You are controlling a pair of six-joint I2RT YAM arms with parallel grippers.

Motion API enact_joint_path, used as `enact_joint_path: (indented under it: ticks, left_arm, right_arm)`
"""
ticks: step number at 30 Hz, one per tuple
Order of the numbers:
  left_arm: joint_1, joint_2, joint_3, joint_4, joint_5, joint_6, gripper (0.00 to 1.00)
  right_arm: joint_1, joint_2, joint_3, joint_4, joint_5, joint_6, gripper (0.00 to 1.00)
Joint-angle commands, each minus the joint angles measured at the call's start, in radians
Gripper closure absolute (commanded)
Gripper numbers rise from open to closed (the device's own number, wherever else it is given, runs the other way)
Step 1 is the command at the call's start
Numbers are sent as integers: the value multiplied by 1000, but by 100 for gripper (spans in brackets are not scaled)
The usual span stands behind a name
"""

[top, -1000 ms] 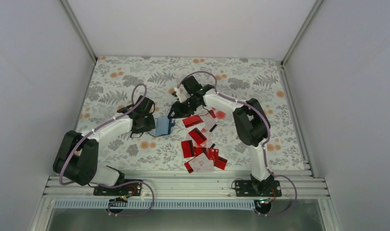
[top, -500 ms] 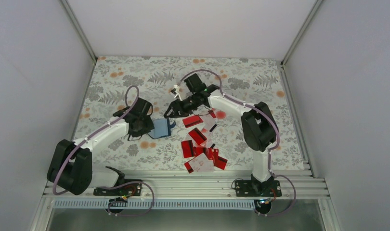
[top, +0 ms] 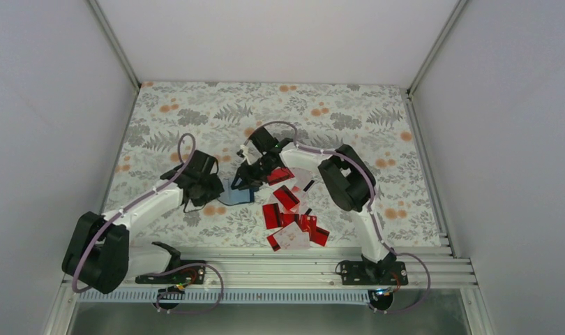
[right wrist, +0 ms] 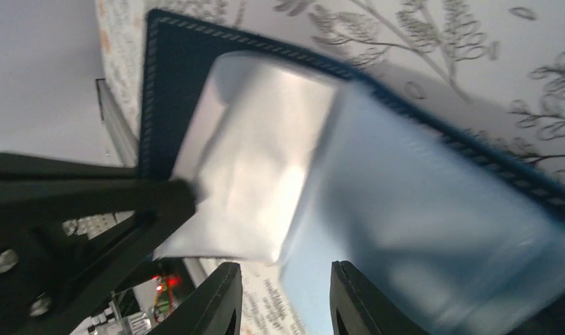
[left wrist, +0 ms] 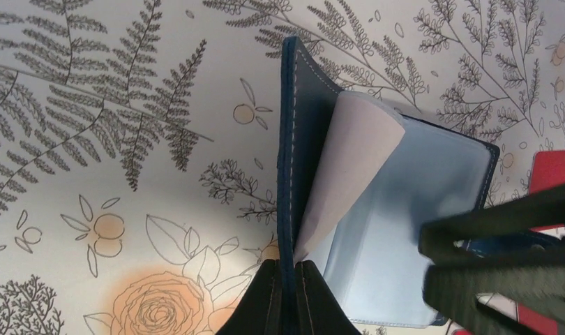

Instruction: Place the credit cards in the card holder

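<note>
Card holder [top: 241, 197] lay opened on the floral table [top: 196, 112], a little left of centre. In the left wrist view one navy flap stood raised, nearly edge-on. The other half lay flat with its pale-blue lining up, and a glossy, pale inner leaf curled between them. The left gripper [left wrist: 287, 296] was clamped tight on the near edge of the raised flap, its fingers pressed together around the stitched rim. The right gripper [right wrist: 283, 296] hung just over the pale-blue lining from the opposite side, its jaws parted. Whether its fingertips touched the lining could not be told through the blur. The credit cards [top: 291, 213], mostly red with a few white, lay in a loose heap just right of the holder, spreading toward the near edge of the table. One red card [left wrist: 555, 171] showed just beyond the holder's far corner. Both arms bent inward, meeting over the holder. Plain white walls [top: 49, 105] enclosed the table.
</note>
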Motion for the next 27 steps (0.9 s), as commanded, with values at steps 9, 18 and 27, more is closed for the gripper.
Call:
enact_joint_path:
  ticks: [9,18,27]
  left_arm:
    - [22,-84,-103,-8,2,-6,60]
    - [30,11,46,-54,-98,183,45]
    - [31,-3,282,49,142,313,63]
  right_arm:
    - [0,83,-13,-42,152,-53,70]
    - [1,89,-7,-60,173,-77,71]
    - [1,77,6,-85,199,-98,71]
